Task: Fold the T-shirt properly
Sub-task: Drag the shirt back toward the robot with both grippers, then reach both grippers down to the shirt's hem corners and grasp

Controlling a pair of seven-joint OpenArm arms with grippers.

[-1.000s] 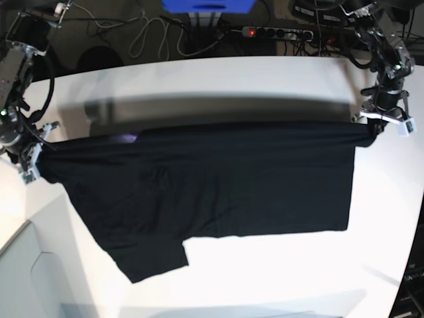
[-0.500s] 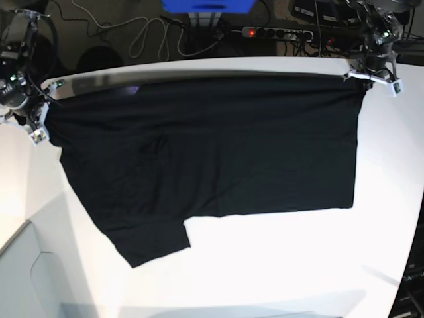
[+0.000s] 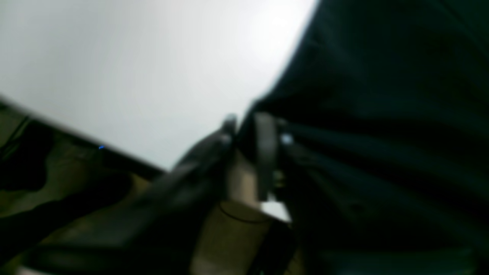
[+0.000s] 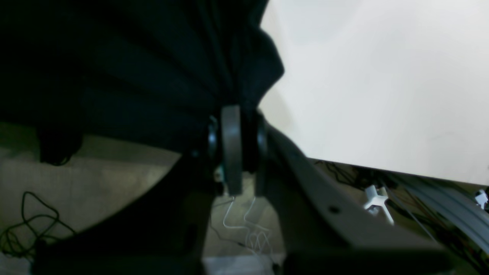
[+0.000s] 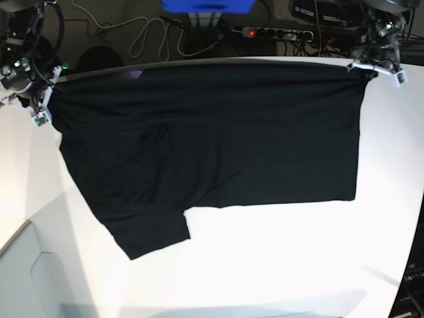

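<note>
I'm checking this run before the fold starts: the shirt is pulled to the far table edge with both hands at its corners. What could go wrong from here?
1. The T-shirt has its top edge right at the far rim of the table; it could slip off behind.
2. The right hand is shut on cloth; the left hand looks less tight, so one corner may drop and skew the shirt.
3. One sleeve juts out at the near corner and may fold crooked.

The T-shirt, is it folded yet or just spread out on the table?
Spread out, not folded. In the base view the T-shirt lies flat across the white table, one sleeve sticking out at the lower left; no neat fold shows.
</note>
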